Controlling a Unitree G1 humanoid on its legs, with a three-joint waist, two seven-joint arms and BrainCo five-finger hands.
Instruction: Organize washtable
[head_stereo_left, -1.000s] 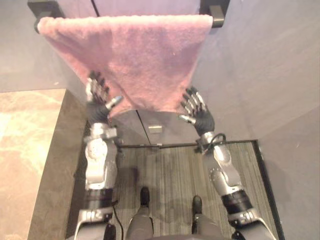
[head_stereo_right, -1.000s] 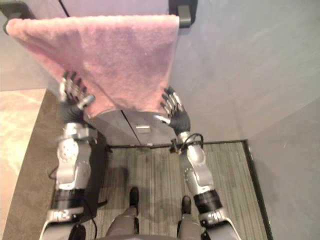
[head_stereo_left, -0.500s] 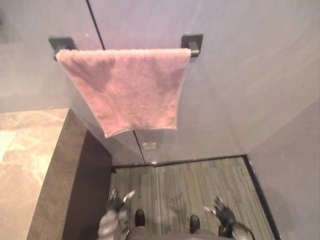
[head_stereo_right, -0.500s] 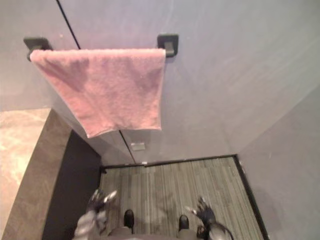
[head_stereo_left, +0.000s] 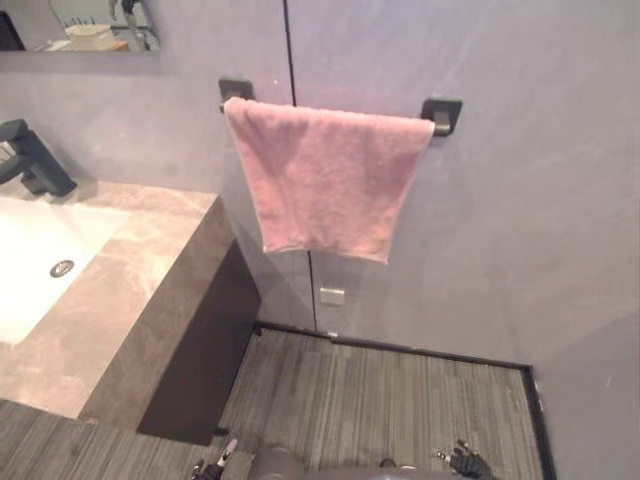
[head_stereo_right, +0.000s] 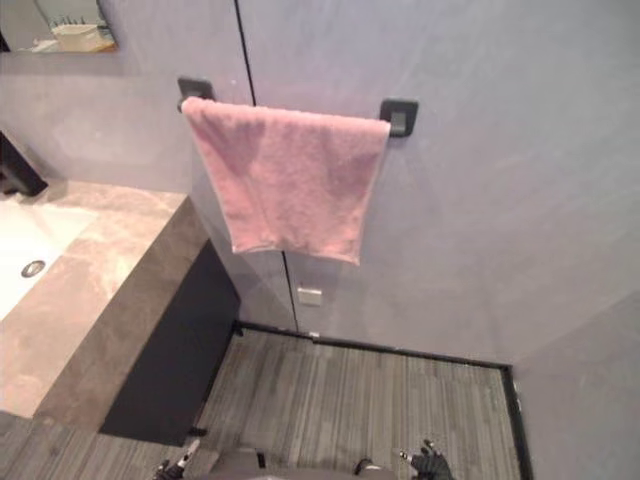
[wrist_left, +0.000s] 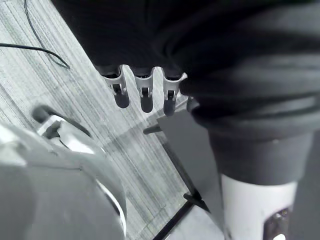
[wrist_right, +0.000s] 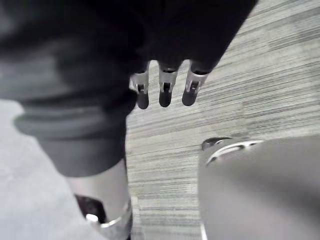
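A pink towel hangs folded over a black wall bar, its lower edge slanting down to the right. At the left stands the stone washtable with a white basin and a black tap. My left hand shows at the bottom edge, low beside my body, with straight fingers holding nothing. My right hand also hangs low at the bottom edge, its fingers straight and empty. Both hands are far below the towel.
A mirror edge with a reflected object sits at the top left. The washtable's dark side panel drops to a striped grey floor. A small white wall plate is under the towel. Grey walls close the corner on the right.
Both hands have dropped from the towel's lower edge to my sides. The camera has turned left, bringing the washtable, basin and tap into view.
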